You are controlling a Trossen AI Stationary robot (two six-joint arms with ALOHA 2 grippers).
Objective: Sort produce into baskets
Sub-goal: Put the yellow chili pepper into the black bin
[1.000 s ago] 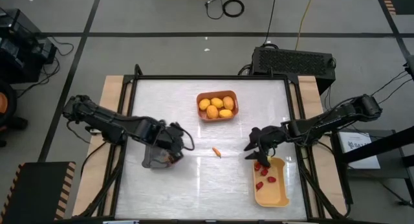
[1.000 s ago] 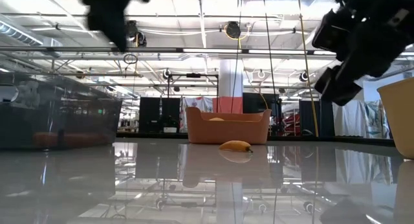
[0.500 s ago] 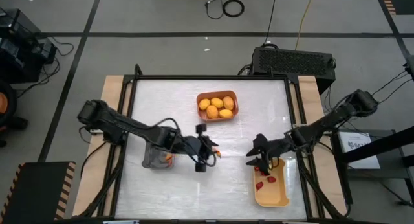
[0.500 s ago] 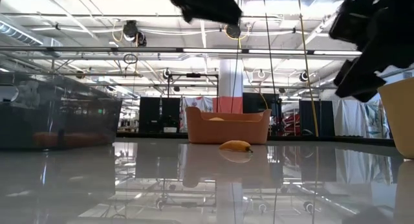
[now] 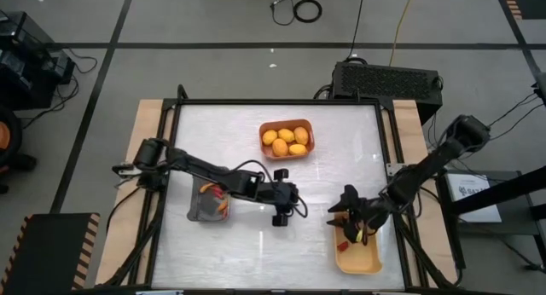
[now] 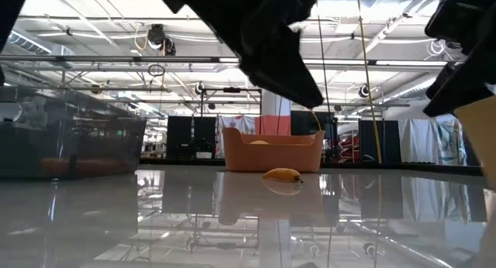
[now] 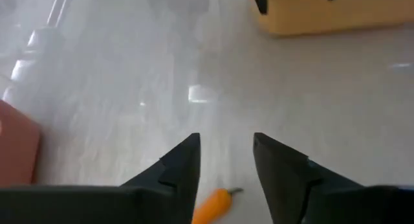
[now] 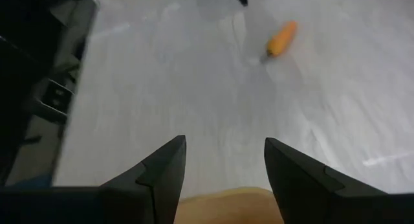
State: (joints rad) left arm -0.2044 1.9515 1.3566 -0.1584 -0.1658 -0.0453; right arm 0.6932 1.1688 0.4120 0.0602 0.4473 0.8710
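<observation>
A slim orange chili (image 7: pixel 213 205), smooth and tapering to a thin stem, is lying on the glossy white counter (image 5: pixel 230 244) near its middle, directly under the left hand (image 7: pixel 223 166), whose dark fingers are spreading open and empty above it. The right hand (image 8: pixel 223 166) is hovering open over the rim of the yellow basket (image 5: pixel 358 259), a shallow rounded plastic tray. Round yellow fruits (image 5: pixel 286 139) are filling the orange basket (image 5: pixel 307 129); the grey basket (image 5: pixel 198 214) is sitting just beside the left arm.
</observation>
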